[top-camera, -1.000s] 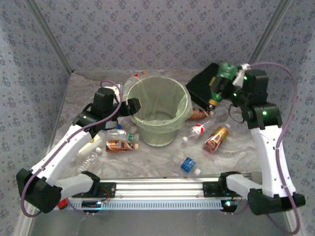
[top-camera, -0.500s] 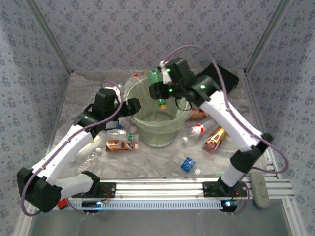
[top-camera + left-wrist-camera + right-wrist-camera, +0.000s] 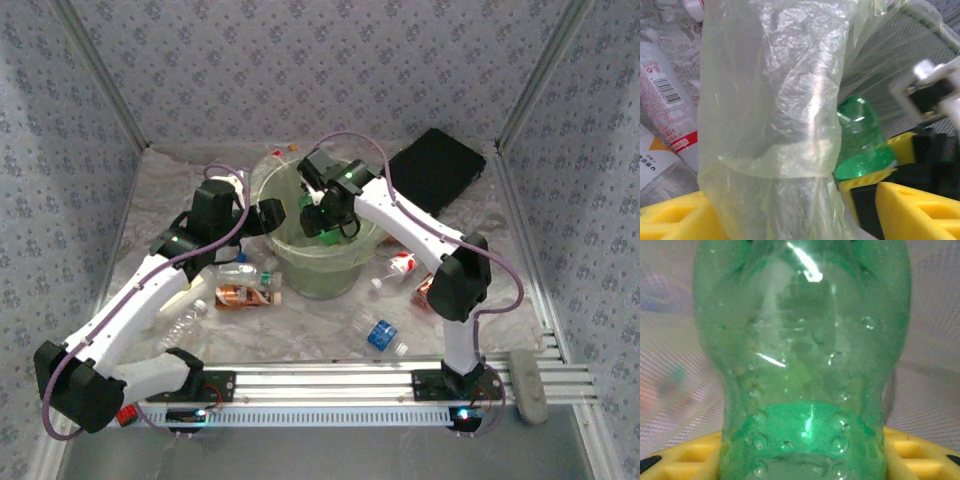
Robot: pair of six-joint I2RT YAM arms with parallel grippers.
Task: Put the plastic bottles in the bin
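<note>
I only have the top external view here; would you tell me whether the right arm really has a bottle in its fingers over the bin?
Observer: Yes. In the right wrist view, a green bottle sits clamped between the right gripper's yellow fingers.
Operator: Thank you. Is it down inside the bin?
Observer: It appears so. The left wrist view shows it against the bin's mesh-textured inner wall, lower than the far rim.
Operator: And how does the left gripper stand?
Observer: In its wrist view, the left gripper's fingers stand apart at the near rim, with the liner draped between them.
</note>
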